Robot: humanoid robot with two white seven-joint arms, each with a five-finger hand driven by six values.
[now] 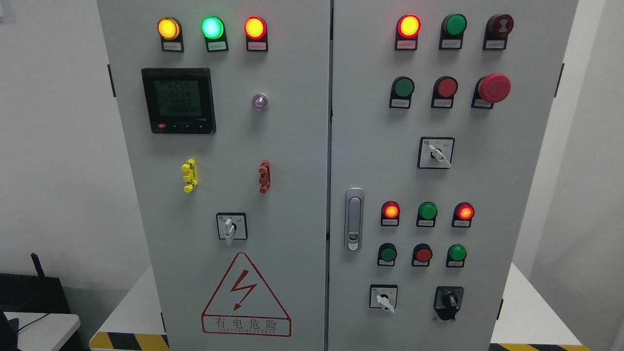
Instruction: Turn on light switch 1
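Walls: plain white wall at 9 o'clock, another white wall at 3 o'clock.
Platform: white base with yellow-black hazard stripe at 7 o'clock.
Furniture: white table corner at 8 o'clock, black device just behind it.
Light: even, soft.

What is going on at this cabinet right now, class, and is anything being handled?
Nothing is being handled yet: no robot hand shows in the head view. The camera faces a grey two-door electrical cabinet. On the left door, yellow, green and red lamps glow above a digital meter. The right door carries push buttons, a red emergency stop and rotary selector switches. Which one is light switch 1 cannot be read.
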